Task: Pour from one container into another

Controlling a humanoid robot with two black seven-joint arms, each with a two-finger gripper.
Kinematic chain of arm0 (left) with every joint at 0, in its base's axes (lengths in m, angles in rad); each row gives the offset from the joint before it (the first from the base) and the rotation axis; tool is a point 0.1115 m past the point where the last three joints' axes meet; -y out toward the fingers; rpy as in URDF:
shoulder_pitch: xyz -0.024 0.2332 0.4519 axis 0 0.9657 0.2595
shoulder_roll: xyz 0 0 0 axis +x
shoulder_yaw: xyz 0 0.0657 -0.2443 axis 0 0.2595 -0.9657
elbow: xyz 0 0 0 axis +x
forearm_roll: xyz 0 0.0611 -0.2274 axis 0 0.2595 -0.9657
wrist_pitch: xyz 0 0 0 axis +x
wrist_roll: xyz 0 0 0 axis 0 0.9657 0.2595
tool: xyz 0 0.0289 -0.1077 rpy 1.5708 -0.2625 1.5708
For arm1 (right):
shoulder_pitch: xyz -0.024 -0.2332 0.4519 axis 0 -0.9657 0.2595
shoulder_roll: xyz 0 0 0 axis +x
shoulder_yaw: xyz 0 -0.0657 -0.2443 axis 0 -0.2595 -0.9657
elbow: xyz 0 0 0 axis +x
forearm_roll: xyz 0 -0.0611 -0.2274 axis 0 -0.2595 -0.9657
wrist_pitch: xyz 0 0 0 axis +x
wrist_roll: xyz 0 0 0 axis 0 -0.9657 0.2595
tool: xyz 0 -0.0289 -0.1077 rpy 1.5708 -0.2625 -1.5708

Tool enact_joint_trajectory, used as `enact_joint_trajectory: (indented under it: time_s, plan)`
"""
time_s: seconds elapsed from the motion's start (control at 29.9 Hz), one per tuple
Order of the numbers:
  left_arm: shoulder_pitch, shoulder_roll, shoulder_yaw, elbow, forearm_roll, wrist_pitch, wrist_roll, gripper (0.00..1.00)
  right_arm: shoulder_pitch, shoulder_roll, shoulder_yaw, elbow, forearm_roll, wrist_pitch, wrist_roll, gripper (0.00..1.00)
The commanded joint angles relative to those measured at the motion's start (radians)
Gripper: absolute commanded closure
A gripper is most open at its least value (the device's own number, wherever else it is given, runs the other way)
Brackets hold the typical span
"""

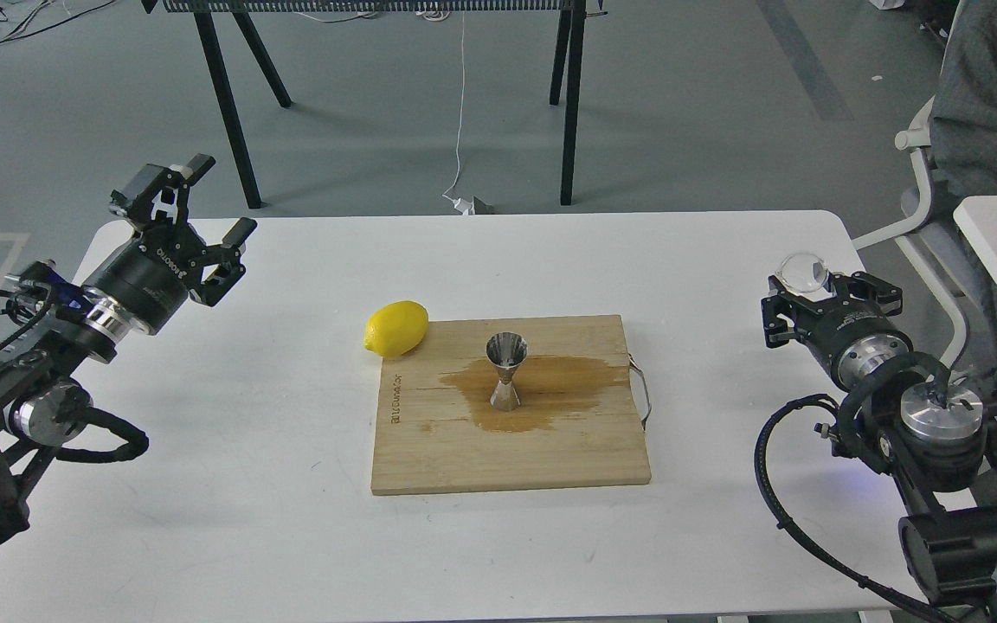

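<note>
Fingers of the left gripper (204, 208) stand spread wide and hold nothing, raised over the table's (291, 519) far left corner, the arm angled up and inward from the left edge. Next comes a lemon (396, 329) touching the far left corner of the wooden cutting board (464, 459). On the board the steel jigger (505, 372) stands upright, mouth up, amid a brown wet stain (550, 385). Farthest right, the right gripper (810, 290) is closed around the clear cup (802, 273), well apart from the jigger. The jigger lies to that gripper's left and slightly nearer me, so the pour likely needs a leftward carry over the board, then a tilt. The right arm is bent, wrist pointing away from me.
</note>
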Motion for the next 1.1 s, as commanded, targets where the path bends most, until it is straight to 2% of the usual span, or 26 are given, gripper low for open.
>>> enact_joint_trajectory:
  time_s: [0.0,0.37,1.07]
  plan:
    - [0.003,0.001,0.000,0.000,0.000,0.000,0.000,0.07,-0.018,0.000,0.001,-0.038,0.044,0.002,-0.005,0.52]
    - [0.003,0.001,0.003,0.000,0.003,0.000,0.000,0.07,-0.031,0.002,-0.010,-0.157,0.078,-0.009,-0.008,0.52]
    - [0.003,0.004,0.005,0.000,0.005,0.000,0.000,0.07,-0.031,0.017,-0.056,-0.176,0.084,-0.009,-0.008,0.42]
